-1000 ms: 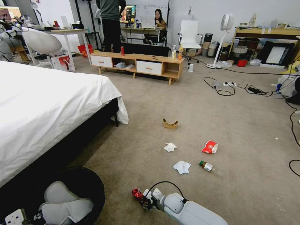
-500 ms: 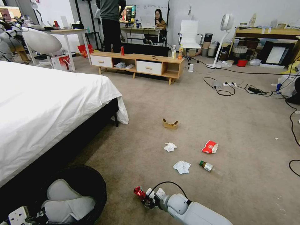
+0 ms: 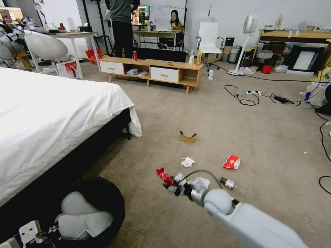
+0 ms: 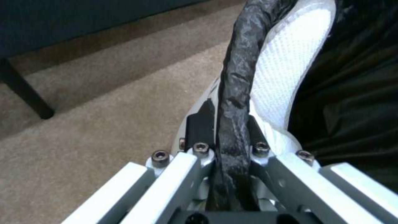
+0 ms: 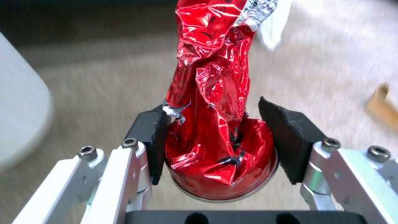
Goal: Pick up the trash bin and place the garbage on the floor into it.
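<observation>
The trash bin (image 3: pixel 103 193), lined with a black bag, stands at my lower left beside the bed, with pale cloth (image 3: pixel 81 215) inside it. My left gripper (image 3: pixel 51 231) is shut on its near rim; the left wrist view shows the black rim (image 4: pixel 236 77) pinched in that gripper (image 4: pixel 230 133). My right gripper (image 3: pixel 172 184) hangs above the carpet, shut on a crushed red can (image 3: pixel 164 175). In the right wrist view the can (image 5: pixel 211 93) sits between the black pads (image 5: pixel 151 140). On the floor (image 3: pixel 262 144) lie a cardboard tray (image 3: pixel 188 136), a tissue (image 3: pixel 188 162), a red-white cup (image 3: pixel 231 162) and a bottle (image 3: pixel 227 183).
A bed (image 3: pixel 51 113) with a white sheet borders the left side. A low wooden cabinet (image 3: pixel 151 70) stands at the back with an upright red can and bottles on it. Cables (image 3: pixel 262 96) run across the carpet at the right. A second tissue (image 3: pixel 203 181) lies partly behind my right arm.
My right arm has lifted the crushed red can off the carpet and carried it up and forward. The bin with my left gripper has shifted slightly to the right.
</observation>
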Available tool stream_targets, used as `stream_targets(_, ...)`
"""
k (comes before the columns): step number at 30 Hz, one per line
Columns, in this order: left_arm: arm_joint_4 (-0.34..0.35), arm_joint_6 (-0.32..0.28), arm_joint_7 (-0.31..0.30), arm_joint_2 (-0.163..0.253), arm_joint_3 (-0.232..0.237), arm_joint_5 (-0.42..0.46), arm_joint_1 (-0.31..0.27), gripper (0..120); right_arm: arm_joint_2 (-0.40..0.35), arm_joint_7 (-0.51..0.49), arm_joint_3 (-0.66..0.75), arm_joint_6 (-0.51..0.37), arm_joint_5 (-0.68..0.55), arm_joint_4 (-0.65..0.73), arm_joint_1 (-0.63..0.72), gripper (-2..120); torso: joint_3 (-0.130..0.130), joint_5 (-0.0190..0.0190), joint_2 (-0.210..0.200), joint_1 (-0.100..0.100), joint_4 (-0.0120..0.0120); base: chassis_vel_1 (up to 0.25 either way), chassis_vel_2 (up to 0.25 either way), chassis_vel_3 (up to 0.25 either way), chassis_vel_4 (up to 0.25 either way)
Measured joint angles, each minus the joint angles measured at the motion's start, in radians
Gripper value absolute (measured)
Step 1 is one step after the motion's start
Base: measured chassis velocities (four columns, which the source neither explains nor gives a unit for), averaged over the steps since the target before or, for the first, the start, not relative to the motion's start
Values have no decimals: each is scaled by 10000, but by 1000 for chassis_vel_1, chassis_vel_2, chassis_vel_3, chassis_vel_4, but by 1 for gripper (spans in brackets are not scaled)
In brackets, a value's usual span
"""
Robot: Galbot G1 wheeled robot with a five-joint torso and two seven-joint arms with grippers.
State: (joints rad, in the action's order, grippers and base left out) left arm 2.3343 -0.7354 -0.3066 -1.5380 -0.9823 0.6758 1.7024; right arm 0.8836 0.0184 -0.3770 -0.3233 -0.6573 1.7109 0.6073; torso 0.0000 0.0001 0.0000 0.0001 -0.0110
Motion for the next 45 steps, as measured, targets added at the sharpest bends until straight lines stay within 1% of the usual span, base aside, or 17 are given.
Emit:
stream_targets(2, -9, 0, 0, 67, 165, 0, -25, 3, -337, -179, 486, -204, -687, 1055, -77, 51, -1, -1, 0, -1, 0, 0, 0, 0, 0)
stream_targets(3, -9, 0, 0, 67, 165, 0, -25, 3, -337, -179, 486, -204, -687, 1055, -77, 51, -1, -1, 0, -1, 0, 0, 0, 0, 0)
stream_targets(5, -28, 0, -2, 107, 291, -15, -52, 3, -449, -297, 727, -366, -1594, 1929, -271, 51, 0, 0, -1, -1, 0, 0, 0, 0, 0)
stream_targets(6, -28, 0, -2, 107, 291, -15, -52, 3, -449, -297, 727, -366, -1594, 1929, -271, 51, 0, 0, -1, -1, 0, 0, 0, 0, 0)
stream_targets(7, -32, 0, -1, 124, 362, -31, -56, 3, -446, -337, 777, -397, -2079, 2354, -432, 51, -1, -2, 0, -1, 3, 0, 0, 0, 0)
stream_targets(8, -32, 0, -1, 124, 362, -31, -56, 3, -446, -337, 777, -397, -2079, 2354, -432, 51, -1, -2, 0, -1, 3, 0, 0, 0, 0)
stream_targets(10, -34, 0, -2, 146, 451, -61, -78, 3, -286, -514, 653, -532, -3003, 3204, -846, 51, -1, -2, 0, -1, 3, 0, 0, 0, 0)
stream_targets(11, -34, 0, -2, 146, 451, -61, -78, 3, -286, -514, 653, -532, -3003, 3204, -846, 51, -1, -2, 0, -1, 3, 0, 0, 0, 0)
stream_targets(14, -30, 0, -2, 174, 531, -121, -88, 3, 40, -776, 169, -741, -3733, 3647, -1382, 51, -1, -2, 0, 0, 3, 0, 0, 0, 0)
stream_targets(18, -24, 0, -2, 185, 570, -151, -94, 3, 265, -840, -230, -778, -3996, 3705, -1733, 51, -1, -3, 0, -1, 2, 0, 0, 0, 0)
stream_targets(20, -20, 0, -2, 191, 605, -196, -113, 3, 585, -885, -936, -779, -4274, 3660, -2277, 51, -1, -2, 0, -1, 2, 0, 0, 0, 0)
stream_targets(24, -18, 0, -2, 186, 628, -213, -142, 3, 795, -938, -1439, -768, -4428, 3605, -2641, 51, 0, -3, -1, -1, 3, 0, 0, 0, 0)
stream_targets(26, -17, 0, -2, 157, 639, -238, -196, 3, 990, -1005, -2016, -767, -4453, 3462, -2998, 51, 0, -3, -1, -1, 1, 0, 0, 0, 0)
stream_targets(30, -15, 1, -2, 107, 649, -256, -238, 3, 1145, -1104, -2646, -825, -4427, 3335, -3277, 51, 0, -3, -1, -1, 1, 0, 0, 0, 0)
stream_targets(37, 17, 1, 0, 67, 622, -261, -253, 3, 1280, -1300, -3173, -980, -4250, 3146, -3243, 51, 0, -1, -1, -1, 1, 0, 0, 0, 0)
stream_targets(39, 48, 0, 4, 32, 623, -263, -257, 3, 1320, -1431, -3496, -1011, -3976, 2891, -3089, 51, 0, -2, 0, -1, 0, 0, 0, 0, 0)
stream_targets(45, 107, 0, 12, -5, 623, -269, -208, 3, 1382, -1443, -3651, -1003, -3650, 2509, -2797, 51, -1, -1, 0, -1, 1, 0, 0, 0, 0)
